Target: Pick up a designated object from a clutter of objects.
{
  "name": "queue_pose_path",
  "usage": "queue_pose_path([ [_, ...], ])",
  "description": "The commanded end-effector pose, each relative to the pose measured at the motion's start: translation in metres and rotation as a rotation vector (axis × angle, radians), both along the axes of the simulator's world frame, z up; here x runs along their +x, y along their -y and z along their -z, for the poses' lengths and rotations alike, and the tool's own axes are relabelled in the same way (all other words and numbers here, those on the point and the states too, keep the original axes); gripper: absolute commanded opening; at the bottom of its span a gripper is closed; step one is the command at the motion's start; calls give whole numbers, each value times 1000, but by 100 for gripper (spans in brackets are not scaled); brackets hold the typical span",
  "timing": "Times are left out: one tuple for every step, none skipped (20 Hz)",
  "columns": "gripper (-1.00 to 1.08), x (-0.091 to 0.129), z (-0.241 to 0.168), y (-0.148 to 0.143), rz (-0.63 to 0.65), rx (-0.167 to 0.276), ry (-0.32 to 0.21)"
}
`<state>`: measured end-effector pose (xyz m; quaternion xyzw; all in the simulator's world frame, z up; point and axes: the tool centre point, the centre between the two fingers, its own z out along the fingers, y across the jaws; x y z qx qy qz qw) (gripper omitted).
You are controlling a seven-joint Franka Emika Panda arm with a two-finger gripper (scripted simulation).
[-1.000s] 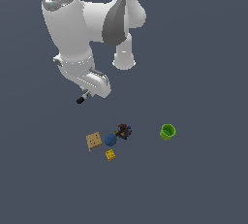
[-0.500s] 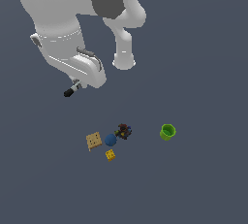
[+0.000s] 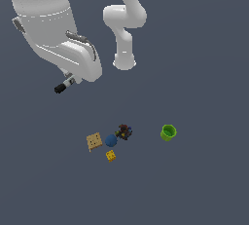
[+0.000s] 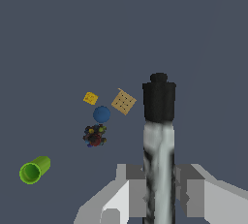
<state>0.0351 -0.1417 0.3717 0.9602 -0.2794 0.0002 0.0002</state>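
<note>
Hand point(image 4: 159, 189) pinches the pen-like stick point(image 4: 158, 121) by its pale shaft, carried high above the worktop point(image 3: 194, 185), well apart from the tan block point(image 3: 94, 141), blue ball point(image 3: 111, 140) and green cup point(image 3: 168, 132). With most of its length overhanging, a jolt could probably make it pivot or slip. Compared with half a second ago, the arm looms closer to the exterior camera; the clutter sits unchanged.
</note>
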Motion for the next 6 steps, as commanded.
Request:
queue_pose_path([
  [-100,3,-5,0,0,0,0],
  [-100,4,-7,0,0,1,0],
  [-100,4,-8,1,0,1,0],
  [-100,5,-8,1,0,1,0],
  [-100,5,-9,1,0,1,0],
  [-100,5,-9,1,0,1,0],
])
